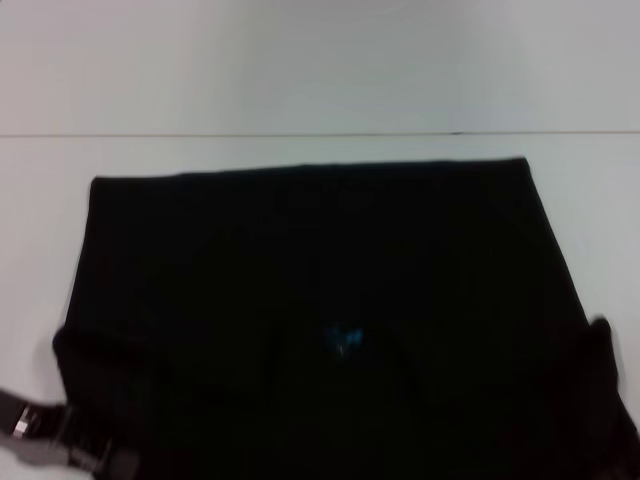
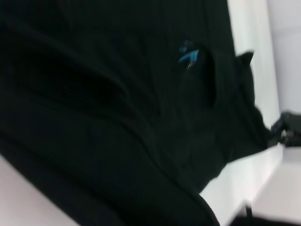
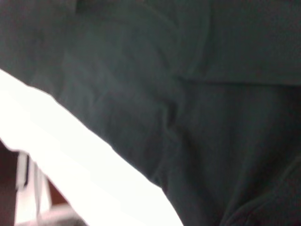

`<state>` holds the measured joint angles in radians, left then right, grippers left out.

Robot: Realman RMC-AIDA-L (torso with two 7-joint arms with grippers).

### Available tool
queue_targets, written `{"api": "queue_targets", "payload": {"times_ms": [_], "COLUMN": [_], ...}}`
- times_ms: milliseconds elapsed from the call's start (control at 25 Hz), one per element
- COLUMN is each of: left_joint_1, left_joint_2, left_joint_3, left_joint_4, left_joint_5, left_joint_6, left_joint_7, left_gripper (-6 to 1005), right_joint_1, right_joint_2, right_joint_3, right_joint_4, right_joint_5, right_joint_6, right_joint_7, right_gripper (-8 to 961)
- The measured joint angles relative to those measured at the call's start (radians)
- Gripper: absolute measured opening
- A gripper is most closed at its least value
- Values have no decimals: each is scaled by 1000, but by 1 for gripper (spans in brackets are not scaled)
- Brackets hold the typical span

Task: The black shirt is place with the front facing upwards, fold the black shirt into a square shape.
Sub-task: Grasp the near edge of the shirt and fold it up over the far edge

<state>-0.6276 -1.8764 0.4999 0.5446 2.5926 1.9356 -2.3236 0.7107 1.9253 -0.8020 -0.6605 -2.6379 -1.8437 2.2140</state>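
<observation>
The black shirt lies spread over the white table, its far hem straight and its small blue neck label near the front middle. Both near corners of the shirt bulge up a little, at the left and at the right. My left gripper is at the shirt's near left corner, with only the grey wrist parts clear of the cloth. In the left wrist view the label shows again, and my right gripper is a dark shape at the shirt's near right corner. Black cloth fills the right wrist view.
A thin seam line crosses the table beyond the shirt. Bare white table surface lies behind the shirt and along its left side. In the right wrist view the table's edge runs diagonally, with the floor below it.
</observation>
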Motion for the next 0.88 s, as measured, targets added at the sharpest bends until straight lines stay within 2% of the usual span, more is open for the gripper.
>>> {"api": "queue_targets", "payload": {"times_ms": [200,280,400,520,600,640,720,760,800,880], "left_joint_1": [0,-6,-21,-43,-61,-69,-79,-82,-82,-78], "left_joint_2": [-8,-9,-7,6,22,29,43,52,52,55], "left_joint_3": [47,57,45,-21,-107,-146,-216,-273,-273,-338], "left_joint_4": [3,3,3,5,5,5,5,5,5,3], "left_joint_5": [54,54,43,27,16,13,7,-7,-7,-41], "left_joint_6": [57,57,51,37,10,-6,-60,-133,-133,-213], "left_joint_7": [2,3,5,2,-4,-8,-22,-40,-40,-51], "left_gripper": [26,26,26,27,27,27,26,26,27,30], "right_joint_1": [-3,-2,2,2,-9,-9,-22,-45,-45,-71], "right_joint_2": [39,42,38,12,-33,-33,-60,-79,-79,-85], "right_joint_3": [-25,-21,38,154,328,328,440,536,536,592], "right_joint_4": [9,8,2,1,25,25,49,61,61,65], "right_joint_5": [-78,-79,-70,-51,-5,-5,41,112,112,192], "right_joint_6": [-43,-39,-23,-2,36,36,58,81,81,120], "right_joint_7": [-48,-48,-48,-47,-13,-13,23,56,56,77], "right_gripper": [57,57,57,57,56,56,56,56,56,56]}}
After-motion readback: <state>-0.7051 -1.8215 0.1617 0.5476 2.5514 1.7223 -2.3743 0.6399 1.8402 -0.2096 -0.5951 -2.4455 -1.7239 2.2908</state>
